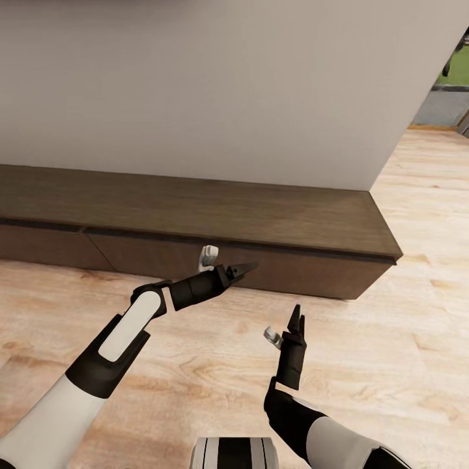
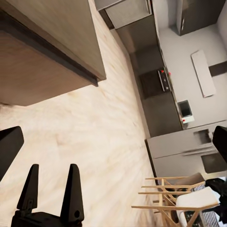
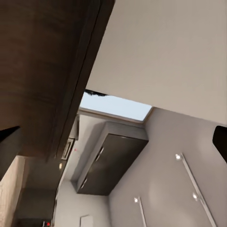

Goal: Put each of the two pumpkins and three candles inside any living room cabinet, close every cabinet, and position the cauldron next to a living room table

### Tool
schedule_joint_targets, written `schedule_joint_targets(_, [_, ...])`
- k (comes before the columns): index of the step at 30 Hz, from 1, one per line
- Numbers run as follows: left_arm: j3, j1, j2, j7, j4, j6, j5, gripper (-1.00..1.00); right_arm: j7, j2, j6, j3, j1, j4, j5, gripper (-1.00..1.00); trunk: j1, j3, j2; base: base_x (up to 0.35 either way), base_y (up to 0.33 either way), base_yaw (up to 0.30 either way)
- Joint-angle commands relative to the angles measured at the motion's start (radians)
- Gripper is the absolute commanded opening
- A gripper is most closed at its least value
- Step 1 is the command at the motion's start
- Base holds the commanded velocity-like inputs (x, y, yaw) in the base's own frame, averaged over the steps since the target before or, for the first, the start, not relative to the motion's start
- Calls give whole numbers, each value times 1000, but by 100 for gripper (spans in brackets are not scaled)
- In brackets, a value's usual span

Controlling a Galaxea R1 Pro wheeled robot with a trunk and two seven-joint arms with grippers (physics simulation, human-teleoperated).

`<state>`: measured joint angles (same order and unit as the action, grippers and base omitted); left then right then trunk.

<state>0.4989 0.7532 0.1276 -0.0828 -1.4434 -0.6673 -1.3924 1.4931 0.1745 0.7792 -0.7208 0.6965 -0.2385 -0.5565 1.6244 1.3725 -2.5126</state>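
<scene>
The cabinet [image 1: 195, 215] is a long, low dark brown unit against the pale wall, and its flat fronts all sit flush and closed. My left gripper [image 1: 242, 268] hovers just in front of the cabinet's front face, pointing right, open and empty. My right gripper [image 1: 296, 320] stands over the floor nearer to me, pointing up toward the cabinet, open and empty. The cabinet's end [image 2: 42, 56] lies beside the right gripper's two spread fingers [image 2: 73, 189] in the left wrist view. The right wrist view looks along the cabinet [image 3: 42, 71]. The pumpkins, candles, cauldron and table are out of view.
Light wood floor [image 1: 215, 365] stretches in front of the cabinet and past its right end. An opening [image 1: 449, 98] lies beyond the wall's right corner. The left wrist view reaches a kitchen with a dark counter [image 2: 158, 85] and wooden chairs [image 2: 165, 198].
</scene>
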Motion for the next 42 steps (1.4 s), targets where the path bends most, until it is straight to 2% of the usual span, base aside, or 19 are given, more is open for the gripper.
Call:
schedule_joint_targets(1, [0,0,1,0,0,0,0,100,0,0,0,0,0,-1,0,100,0,4,0,0,0,0])
schedule_joint_targets(10, [1,0,1,0,0,0,0,100,-1,0,0,-2,17,8,-2,100,4,39,-2,0,0,0])
schedule_joint_targets(16, [0,0,1,0,0,0,0,100,-6,0,27,-1,19,9,-2,100,7,62,-4,0,0,0])
schedule_joint_targets(29, [-14,0,12,-5,-3,0,-4,100,-7,-2,34,-3,31,10,-3,100,7,62,-4,0,0,0])
schedule_joint_targets(30, [-24,0,11,-9,-7,-1,-5,100,-7,-4,34,-3,34,11,-3,100,7,62,-4,0,0,0])
schedule_joint_targets(31, [-50,1,9,-25,-12,-5,-8,100,-7,-7,34,-3,39,12,-3,100,7,62,-4,0,0,0])
schedule_joint_targets(32, [-102,3,8,-69,-17,-11,-11,100,-8,-7,34,-3,42,12,-3,100,7,62,-4,0,0,0])
schedule_joint_targets(34, [-177,4,10,-157,-20,-21,-13,100,-8,-7,36,-3,43,13,-3,100,7,62,-4,0,0,0])
schedule_joint_targets(35, [-226,4,13,-236,-21,-41,-13,100,-8,-7,49,-3,44,13,-3,100,7,62,-4,0,0,0])
schedule_joint_targets(36, [-239,4,14,-261,-21,-50,-13,100,-8,-7,56,-4,44,13,-3,100,7,62,-4,0,0,0])
schedule_joint_targets(37, [-276,9,14,-341,-21,-93,-13,100,-8,-6,81,-4,44,13,-3,100,7,62,-4,0,0,0])
schedule_joint_targets(42, [-297,71,10,-392,-20,-129,-14,100,-8,-5,99,-5,44,14,-4,100,7,62,-4,0,0,0])
